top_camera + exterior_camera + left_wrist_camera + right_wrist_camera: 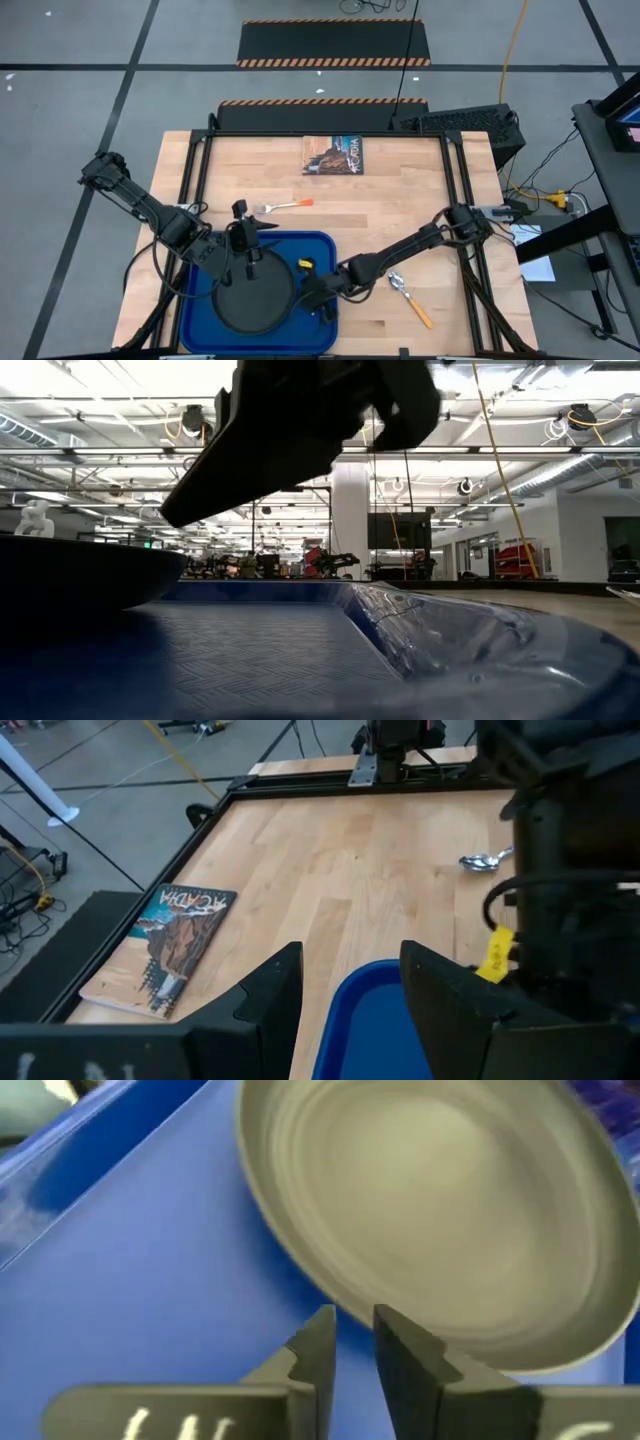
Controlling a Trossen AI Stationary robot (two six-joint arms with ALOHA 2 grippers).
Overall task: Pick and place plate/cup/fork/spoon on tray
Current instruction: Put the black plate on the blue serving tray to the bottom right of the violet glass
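Observation:
The blue tray (310, 335) lies at the table's near edge, and the black plate (255, 295) lies flat in it. My right gripper (312, 290) is low over the tray at the plate's right rim; in the right wrist view its fingers (355, 1335) stand a narrow gap apart just short of the plate's rim (420, 1345). My left gripper (245, 240) is open and empty above the tray's far edge (375, 985). The fork (283, 206) lies on the wood beyond the tray. The spoon (410, 297) lies to the tray's right. The cup does not show. My right gripper's fingertips (320, 1330) stand at the plate's rim, slanting down from the table's right. I cannot tell whether they touch it. The plate lies flat on the tray's floor.
A picture book (333, 155) lies at the table's far middle. Black frame rails (195, 170) run along the table's left and right sides. Bare wood (400, 200) shows between the fork, the book and the right arm.

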